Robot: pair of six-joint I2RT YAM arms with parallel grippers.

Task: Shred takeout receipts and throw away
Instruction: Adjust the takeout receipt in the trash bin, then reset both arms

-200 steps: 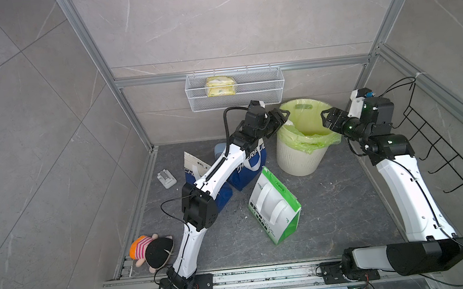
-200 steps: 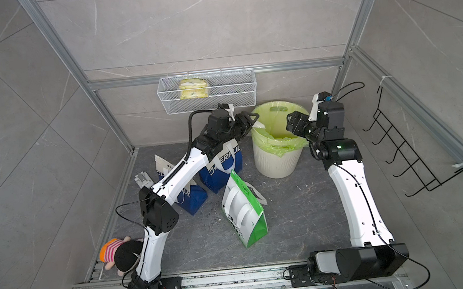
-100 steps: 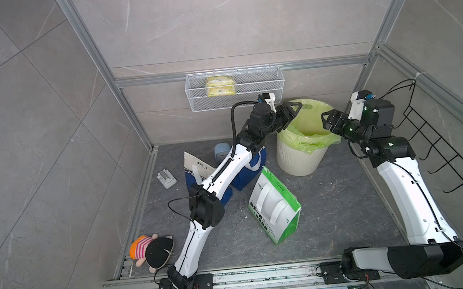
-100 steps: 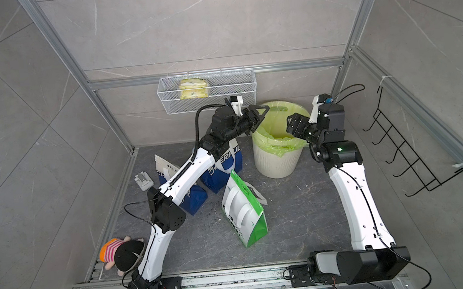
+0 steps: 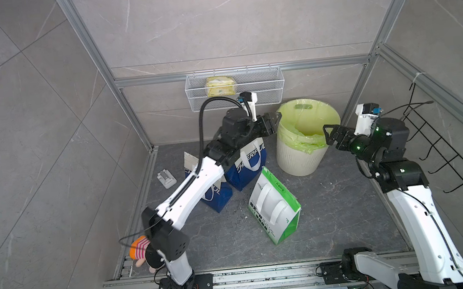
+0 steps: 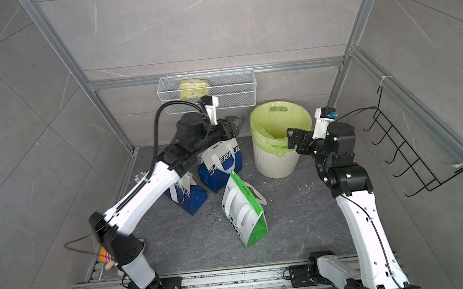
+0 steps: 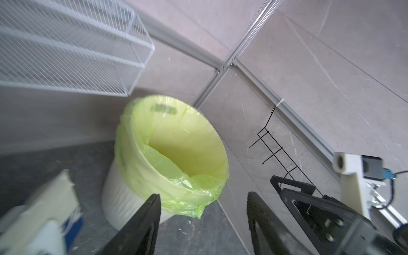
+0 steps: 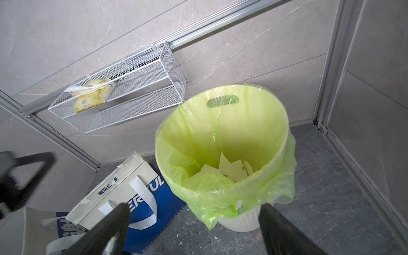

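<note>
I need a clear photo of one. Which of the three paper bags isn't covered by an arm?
The green-and-white paper bag, in full view in both top views; the left arm crosses over both blue-and-white paper bags.

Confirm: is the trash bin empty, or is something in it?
Not empty. In the right wrist view the trash bin has torn white paper pieces lying at the bottom of its green liner.

Grey marble-veined tile walls (image 5: 227,21) are closing in the cell on three sides, aluminium frame rails (image 5: 232,72) running along their seams, soft even light falling. Dark grey veined stone floor (image 5: 332,213) is lying underneath. White wire basket (image 5: 265,87) is hanging on the back wall, black wire rack (image 5: 441,142) hanging on the right wall.
</note>
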